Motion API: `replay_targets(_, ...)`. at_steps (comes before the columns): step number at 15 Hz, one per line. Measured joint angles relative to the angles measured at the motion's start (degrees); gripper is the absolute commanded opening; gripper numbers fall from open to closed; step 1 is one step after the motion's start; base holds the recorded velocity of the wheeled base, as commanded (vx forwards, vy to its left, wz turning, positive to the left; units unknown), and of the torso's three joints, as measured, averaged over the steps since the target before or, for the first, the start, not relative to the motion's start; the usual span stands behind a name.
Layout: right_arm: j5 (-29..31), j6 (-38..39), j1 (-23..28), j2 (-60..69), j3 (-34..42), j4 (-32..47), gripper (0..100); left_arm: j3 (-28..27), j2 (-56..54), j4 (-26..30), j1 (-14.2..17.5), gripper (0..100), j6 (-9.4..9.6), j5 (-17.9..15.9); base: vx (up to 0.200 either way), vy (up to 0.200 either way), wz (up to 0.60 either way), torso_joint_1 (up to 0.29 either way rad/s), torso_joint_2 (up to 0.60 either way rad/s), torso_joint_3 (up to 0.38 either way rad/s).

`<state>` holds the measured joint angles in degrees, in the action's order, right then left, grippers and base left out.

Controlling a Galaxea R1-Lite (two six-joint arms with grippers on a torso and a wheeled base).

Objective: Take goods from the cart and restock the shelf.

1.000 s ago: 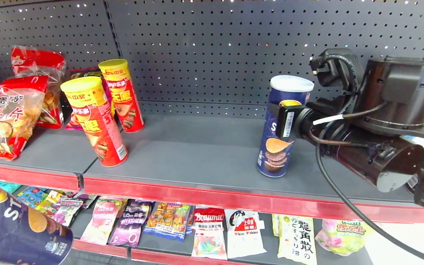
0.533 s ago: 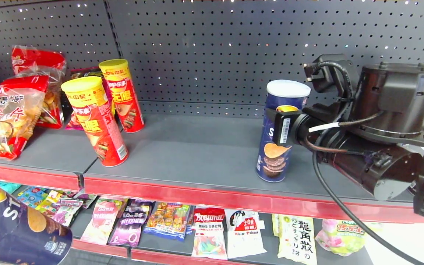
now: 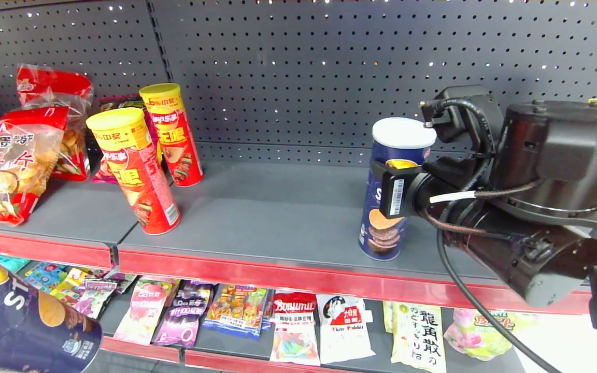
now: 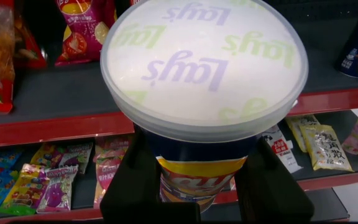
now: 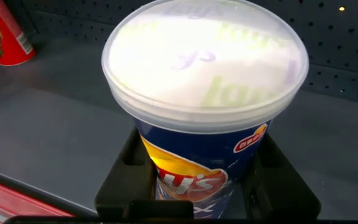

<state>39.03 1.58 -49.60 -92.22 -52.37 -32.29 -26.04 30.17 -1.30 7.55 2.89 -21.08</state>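
Observation:
A blue chip can with a white lid point(image 3: 381, 233) stands upright over the right part of the grey shelf point(image 3: 278, 217), near its red front edge. I cannot tell if its base touches the shelf. My right gripper point(image 3: 399, 186) is shut on its upper body; the right wrist view shows the can point(image 5: 204, 68) between the black fingers point(image 5: 129, 180). A second blue chip can point(image 3: 24, 326) is at the lower left, in front of the lower shelf. In the left wrist view that can point(image 4: 204, 62) sits in my left gripper point(image 4: 207, 186), which is shut on it.
Two red chip cans with yellow lids point(image 3: 135, 171) point(image 3: 171, 134) stand on the shelf's left half, beside several snack bags point(image 3: 13, 160). Bare shelf lies between the red cans and the blue can. A pegboard wall point(image 3: 298, 72) backs the shelf. Candy packets point(image 3: 293, 326) lie on the lower shelf.
My right gripper has carried the blue can down and slightly to the left, toward the shelf's front edge. The left can has stayed in place.

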Motion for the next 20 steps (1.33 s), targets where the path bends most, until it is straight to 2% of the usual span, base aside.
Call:
replay_targets(3,1.80,-0.09,-1.28,0.22,-0.07,0.20,0,0.00,0.00,0.00,0.00,0,0.01,-0.02,0.000,0.000,0.00,0.000,0.00,0.000)
replay_targets(20,1.39,0.11,-2.74,0.30,0.78,-0.05,0,-0.06,-0.62,-0.02,0.00,0,0.01,0.00,0.000,0.000,0.00,0.000,0.00,0.000)
